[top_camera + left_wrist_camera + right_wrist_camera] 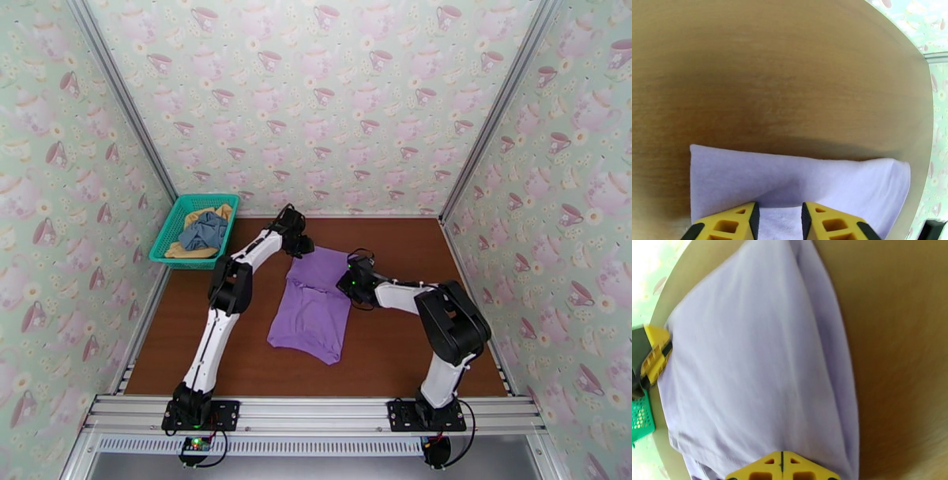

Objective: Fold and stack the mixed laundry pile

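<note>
- The T-shirt [312, 308] lies flat in the middle of the bench [403, 347], its long way running away from the arms. Its sides look tucked in, making a narrow strip.
- The grey-blue piece [204, 230] sits crumpled on the mustard piece [193, 252] in the basket [162, 246] at the far left corner.
- The left claw [778, 221] is at the shirt's far edge, jaws partly apart with cloth showing in the gap. I cannot tell whether any cloth is pinched.
- The right claw [782, 465] is at the shirt's right edge, fingers closed tip to tip. Whether a fold is caught between them is hidden.
- Judged by its drape, the shirt is thin, light and limp. It should sag from any hold and probably slide easily on the smooth wood, and it is not fragile.
- The best hold is likely at two corners of one end, pinching every layer so the tucked sides stay put.
- The basket pieces are bunched, so each could be taken by its topmost ridge.
</note>
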Robot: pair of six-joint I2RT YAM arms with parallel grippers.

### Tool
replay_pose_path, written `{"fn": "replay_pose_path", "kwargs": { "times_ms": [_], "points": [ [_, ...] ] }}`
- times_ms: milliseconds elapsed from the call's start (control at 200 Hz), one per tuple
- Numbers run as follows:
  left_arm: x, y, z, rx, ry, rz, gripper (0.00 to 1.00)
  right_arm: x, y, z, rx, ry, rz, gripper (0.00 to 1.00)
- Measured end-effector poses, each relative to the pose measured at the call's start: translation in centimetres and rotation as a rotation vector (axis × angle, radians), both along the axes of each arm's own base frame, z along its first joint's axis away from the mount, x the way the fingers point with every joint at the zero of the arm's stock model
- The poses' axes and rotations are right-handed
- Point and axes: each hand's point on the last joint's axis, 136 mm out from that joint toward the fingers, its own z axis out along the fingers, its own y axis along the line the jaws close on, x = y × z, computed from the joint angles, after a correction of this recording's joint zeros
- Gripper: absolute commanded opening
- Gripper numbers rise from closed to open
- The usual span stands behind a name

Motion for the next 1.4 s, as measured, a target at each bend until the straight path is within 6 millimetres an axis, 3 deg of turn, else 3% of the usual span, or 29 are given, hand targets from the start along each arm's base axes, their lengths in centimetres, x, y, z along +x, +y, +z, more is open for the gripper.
{"fn": "replay_pose_path", "kwargs": {
  "times_ms": [95, 185, 326, 456, 596, 681, 776, 922, 1142, 1282, 1397],
  "points": [
    [-1.4, 1.4, 0.2, 0.024, 0.027, 0.015, 0.39, 1.3, -0.9, 1.7, -0.042, -0.028, 0.013, 0.01],
    [-2.2, 3.1, 0.9, 0.048, 0.029, 0.043, 0.53, 2.1, -1.9, 3.1, -0.073, -0.04, 0.032, 0.05],
    [-3.7, 5.6, 4.1, 0.073, -0.009, 0.08, 0.66, 2.6, -2.4, 3.9, -0.099, -0.035, 0.069, 0.09],
    [-4.2, 6.9, 9.7, 0.057, -0.115, 0.108, 0.67, 3.2, -1.7, 1.7, -0.126, 0.023, 0.114, 0.13],
    [-6.7, 7.9, 15.7, 0.025, -0.231, 0.117, 0.67, 3.4, -1.7, -2.2, -0.179, 0.119, 0.144, 0.15],
    [-9.1, 8.9, 18.2, 0.018, -0.276, 0.126, 0.67, 4.6, -1.3, -1.6, -0.192, 0.112, 0.157, 0.14],
    [-12.0, 9.9, 19.6, 0.018, -0.298, 0.132, 0.67, 6.1, -1.1, -1.7, -0.214, 0.111, 0.172, 0.14],
    [-16.2, 10.8, 18.3, 0.034, -0.253, 0.135, 0.67, 8.8, -1.2, -1.8, -0.243, 0.116, 0.197, 0.12],
    [-21.9, 10.4, 11.6, 0.102, -0.069, 0.096, 0.65, 11.8, -1.5, -1.7, -0.257, 0.105, 0.253, 0.12],
    [-24.3, 9.5, 9.1, 0.155, -0.02, 0.042, 0.6, 10.9, -1.3, -1.5, -0.239, 0.098, 0.316, 0.2],
    [-26.3, 8.4, 8.4, 0.199, -0.025, -0.017, 0.58, 7.1, -1.6, 0.9, -0.239, 0.074, 0.404, 0.33]
  ]
}}
